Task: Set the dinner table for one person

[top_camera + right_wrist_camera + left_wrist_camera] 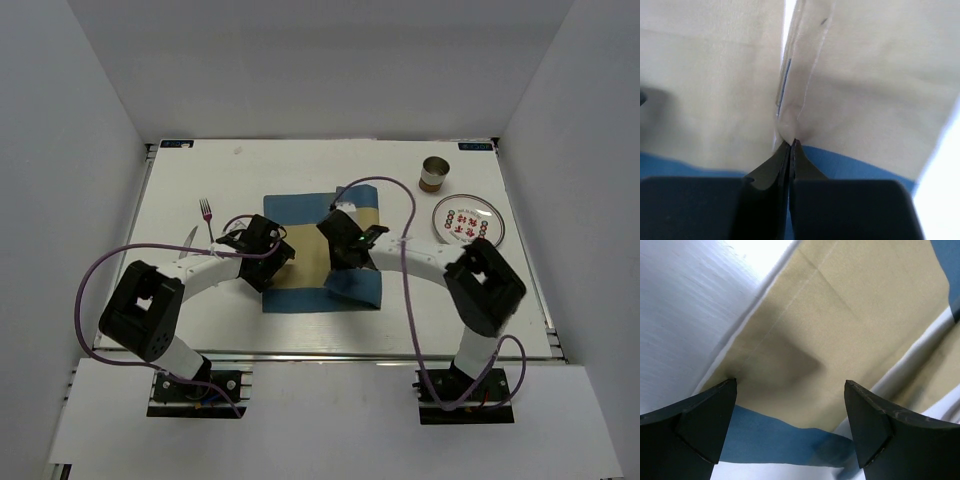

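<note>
The white table (300, 165) is carrying a blue-and-tan checked placemat (305, 285) lying near its middle, a fork (207, 215) resting well to the left of it, a metallic cup (434, 174) standing near the far right edge, and a red-patterned plate (467, 221) sitting just nearer than the cup
</note>
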You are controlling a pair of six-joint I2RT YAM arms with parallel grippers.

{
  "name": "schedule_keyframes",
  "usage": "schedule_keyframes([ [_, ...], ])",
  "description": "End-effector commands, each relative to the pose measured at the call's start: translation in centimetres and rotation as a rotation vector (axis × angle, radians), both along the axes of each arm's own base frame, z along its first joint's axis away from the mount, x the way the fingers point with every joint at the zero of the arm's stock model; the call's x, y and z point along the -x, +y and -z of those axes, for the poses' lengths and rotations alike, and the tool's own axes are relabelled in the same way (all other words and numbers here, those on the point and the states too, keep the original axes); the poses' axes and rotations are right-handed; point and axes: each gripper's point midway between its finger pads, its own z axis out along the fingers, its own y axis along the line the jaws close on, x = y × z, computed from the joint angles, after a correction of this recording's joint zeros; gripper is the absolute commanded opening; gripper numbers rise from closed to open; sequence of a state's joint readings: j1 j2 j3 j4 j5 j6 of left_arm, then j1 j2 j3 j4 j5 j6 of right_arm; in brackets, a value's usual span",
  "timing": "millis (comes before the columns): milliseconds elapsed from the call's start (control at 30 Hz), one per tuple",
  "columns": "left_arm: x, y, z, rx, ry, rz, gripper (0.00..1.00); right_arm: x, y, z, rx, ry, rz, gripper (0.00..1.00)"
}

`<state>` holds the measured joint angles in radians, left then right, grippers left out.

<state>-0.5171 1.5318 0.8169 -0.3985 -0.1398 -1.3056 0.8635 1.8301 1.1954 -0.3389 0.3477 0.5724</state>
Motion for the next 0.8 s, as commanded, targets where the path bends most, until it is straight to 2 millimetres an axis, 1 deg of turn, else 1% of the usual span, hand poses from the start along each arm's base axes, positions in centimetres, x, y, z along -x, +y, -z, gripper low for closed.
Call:
schedule_keyframes([
  [0, -0.5, 1.2, -0.9, -0.051, -0.01, -0.032, 0.98, -1.9, -2.3, -5.4, -0.086, -0.132, 0.084, 0.0],
  [33, -0.5, 1.3, -0.9, -0.056, -0.008, -0.036, 0.98, -2.3, -3.2, -6.5, -0.094, -0.159, 0.106, 0.0],
  [67, -0.6, 1.4, -1.1, -0.062, -0.015, -0.042, 0.98, -2.2, -4.3, -6.4, -0.082, -0.16, 0.124, 0.0],
  [100, -0.6, 1.5, -1.1, -0.062, -0.013, -0.05, 0.98, -2.8, -5.9, -6.5, -0.071, -0.162, 0.164, 0.0],
  [133, -0.5, 1.6, -1.1, -0.065, -0.013, -0.055, 0.98, -2.8, -6.7, -7.3, -0.08, -0.18, 0.182, 0.0],
  [167, -0.5, 1.7, -1.4, -0.065, -0.018, -0.06, 0.98, -2.7, -7.5, -7.3, -0.077, -0.179, 0.197, 0.0],
  [200, -0.5, 1.8, -1.5, -0.069, -0.02, -0.069, 0.98, -2.7, -9.4, -6.4, -0.058, -0.164, 0.234, 0.0],
  [233, -0.5, 1.9, -1.5, -0.072, -0.022, -0.071, 0.98, -2.5, -10.2, -6.8, -0.066, -0.174, 0.249, 0.0],
  [267, -0.5, 2.0, -1.6, -0.073, -0.021, -0.074, 0.98, -2.2, -11.0, -6.5, -0.062, -0.169, 0.263, 0.0],
  [300, -0.5, 2.1, -1.8, -0.077, -0.026, -0.079, 0.98, -1.9, -13.0, -5.4, -0.041, -0.148, 0.313, 0.0],
  [333, -0.6, 2.2, -2.0, -0.08, -0.031, -0.082, 0.98, -1.6, -13.9, -5.9, -0.051, -0.16, 0.336, 0.0],
  [367, -0.6, 2.4, -2.0, -0.087, -0.03, -0.085, 0.98, -1.3, -14.7, -5.8, -0.045, -0.165, 0.356, 0.0],
  [400, -0.6, 2.5, -2.3, -0.093, -0.039, -0.09, 0.98, -0.9, -16.4, -5.2, -0.033, -0.158, 0.411, 0.0],
  [433, -0.7, 2.6, -2.4, -0.095, -0.04, -0.092, 0.98, -0.4, -17.6, -6.1, -0.023, -0.189, 0.446, 0.0],
  [500, -0.7, 2.7, -2.7, -0.099, -0.047, -0.096, 0.98, 0.1, -19.3, -6.8, -0.02, -0.22, 0.509, 0.01],
  [533, -0.8, 2.8, -2.9, -0.1, -0.055, -0.099, 0.98, 0.4, -20.1, -7.9, -0.036, -0.261, 0.542, 0.04],
  [567, -0.8, 2.9, -2.9, -0.104, -0.054, -0.1, 0.98, 0.6, -20.4, -8.3, -0.043, -0.276, 0.554, 0.13],
  [600, -0.8, 2.8, -2.9, -0.104, -0.057, -0.098, 0.98, 0.7, -20.9, -8.8, -0.052, -0.291, 0.572, 0.14],
  [633, -0.9, 2.8, -3.0, -0.102, -0.059, -0.098, 0.98, 0.8, -21.3, -9.7, -0.075, -0.322, 0.584, 0.15],
  [667, -1.1, 2.8, -3.0, -0.102, -0.063, -0.099, 0.98, 0.8, -21.5, -10.1, -0.081, -0.334, 0.589, 0.4],
  [700, -1.1, 2.7, -3.0, -0.103, -0.059, -0.097, 0.98, 0.7, -21.3, -10.6, -0.092, -0.347, 0.575, 0.72],
  [733, -1.2, 2.6, -3.1, -0.099, -0.061, -0.095, 0.98, 0.4, -20.6, -11.1, -0.117, -0.354, 0.541, 0.89],
  [767, -1.3, 2.5, -3.2, -0.099, -0.062, -0.094, 0.98, 0.4, -20.5, -11.4, -0.111, -0.354, 0.523, 0.89],
])
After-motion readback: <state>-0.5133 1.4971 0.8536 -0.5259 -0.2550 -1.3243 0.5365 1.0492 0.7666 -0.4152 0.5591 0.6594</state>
